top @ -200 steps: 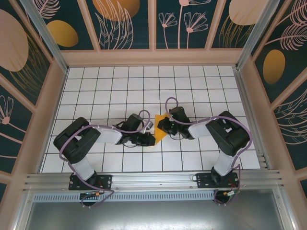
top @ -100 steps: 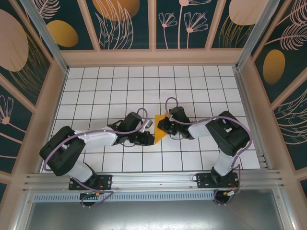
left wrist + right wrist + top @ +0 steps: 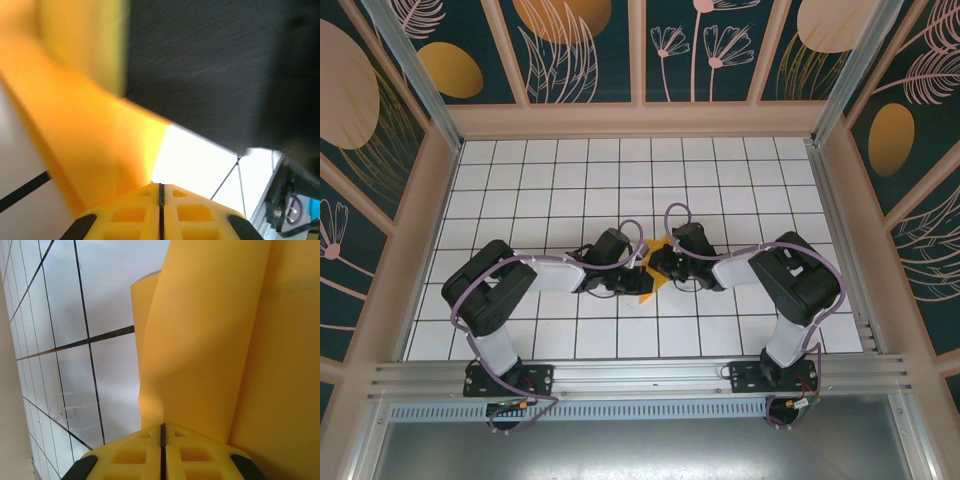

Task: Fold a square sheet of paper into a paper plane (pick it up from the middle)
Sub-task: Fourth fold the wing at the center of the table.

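**Change noted.** The left arm swings in from the left over the last second, and the left pincer [image 3: 632, 277] now stands against the left edge of the square sheet of paper [image 3: 651, 288]. A second ago it sat just beside that edge. The right pincer [image 3: 660, 266] keeps its station on the sheet's right side. From above, the two pincers nearly meet over the paper, and less orange shows than before: a corner behind the wrists and a strip in front.

**Position of the sheet.** It lies near the middle of the tiled desk [image 3: 550, 190], between the two pincers, already partly folded and no longer flat. The right wrist view shows it curling up off the tiles in a standing wall.

**Pincer state.**
- Right pincer: the pads are pressed together with the paper running down between them, so it is clamped on the sheet.
- Left pincer: the left wrist view shows the pads closed to a thin seam, with the paper sloping down to the tips. The blur does not settle whether paper lies between them.
- A dark body, judged to be the right arm's wrist, looms close ahead of the left pincer.

**Assessment.** Both arms now bear on the same sheet, which suggests a fold or crease is in hand. The task is well short of a finished plane, as no pointed dart form is evident. With the wrists so close, contact between them and tearing or slipping of the thin paper are the risks.
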Available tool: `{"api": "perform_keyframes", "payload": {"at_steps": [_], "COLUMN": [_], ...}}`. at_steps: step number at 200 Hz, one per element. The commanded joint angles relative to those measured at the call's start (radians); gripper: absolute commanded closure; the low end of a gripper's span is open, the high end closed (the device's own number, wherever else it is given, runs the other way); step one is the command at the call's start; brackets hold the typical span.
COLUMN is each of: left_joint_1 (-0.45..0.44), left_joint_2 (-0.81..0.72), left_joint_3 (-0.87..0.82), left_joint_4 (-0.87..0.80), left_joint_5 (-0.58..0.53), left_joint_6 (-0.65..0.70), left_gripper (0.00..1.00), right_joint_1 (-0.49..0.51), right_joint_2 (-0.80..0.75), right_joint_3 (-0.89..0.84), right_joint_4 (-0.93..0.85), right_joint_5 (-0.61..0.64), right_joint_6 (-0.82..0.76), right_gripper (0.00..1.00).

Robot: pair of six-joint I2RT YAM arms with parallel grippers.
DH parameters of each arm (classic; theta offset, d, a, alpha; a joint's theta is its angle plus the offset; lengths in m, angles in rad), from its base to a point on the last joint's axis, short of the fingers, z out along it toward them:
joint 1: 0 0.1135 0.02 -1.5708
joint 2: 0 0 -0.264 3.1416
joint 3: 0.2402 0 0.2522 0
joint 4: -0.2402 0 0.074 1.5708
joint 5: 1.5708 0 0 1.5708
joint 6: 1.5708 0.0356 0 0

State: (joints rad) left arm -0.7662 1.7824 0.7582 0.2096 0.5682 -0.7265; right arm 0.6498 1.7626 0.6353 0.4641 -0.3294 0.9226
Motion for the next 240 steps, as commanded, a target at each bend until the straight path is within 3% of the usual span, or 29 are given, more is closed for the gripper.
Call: {"api": "perform_keyframes", "payload": {"at_steps": [1, 66, 133, 168, 194, 240], "left_joint_1": [-0.001, -0.001, -0.003, -0.003, -0.002, -0.002], "left_joint_2": [0.036, 0.000, -0.105, -0.243, -0.315, -0.256], "left_joint_3": [-0.042, -0.172, -0.206, -0.190, -0.153, -0.055], "left_joint_4": [0.008, 0.026, -0.080, -0.136, -0.181, -0.067], "left_joint_5": [-0.002, 0.050, 0.064, 0.024, -0.069, -0.113], "left_joint_6": [-0.008, -0.025, 0.006, 0.009, 0.009, -0.025], "left_gripper": [0.92, 0.92, 0.90, 0.89, 0.89, 0.88], "right_joint_1": [0.008, 0.008, 0.010, 0.017, 0.025, 0.028], "right_joint_2": [0.087, 0.094, 0.090, 0.093, 0.077, 0.062], "right_joint_3": [-0.044, -0.036, -0.036, -0.025, -0.041, -0.057], "right_joint_4": [-0.185, -0.198, -0.206, -0.212, -0.199, -0.177], "right_joint_5": [0.113, 0.119, 0.123, 0.122, 0.132, 0.137], "right_joint_6": [-0.030, -0.032, -0.030, -0.019, 0.022, 0.037], "right_gripper": [0.89, 0.89, 0.88, 0.88, 0.88, 0.88]}}
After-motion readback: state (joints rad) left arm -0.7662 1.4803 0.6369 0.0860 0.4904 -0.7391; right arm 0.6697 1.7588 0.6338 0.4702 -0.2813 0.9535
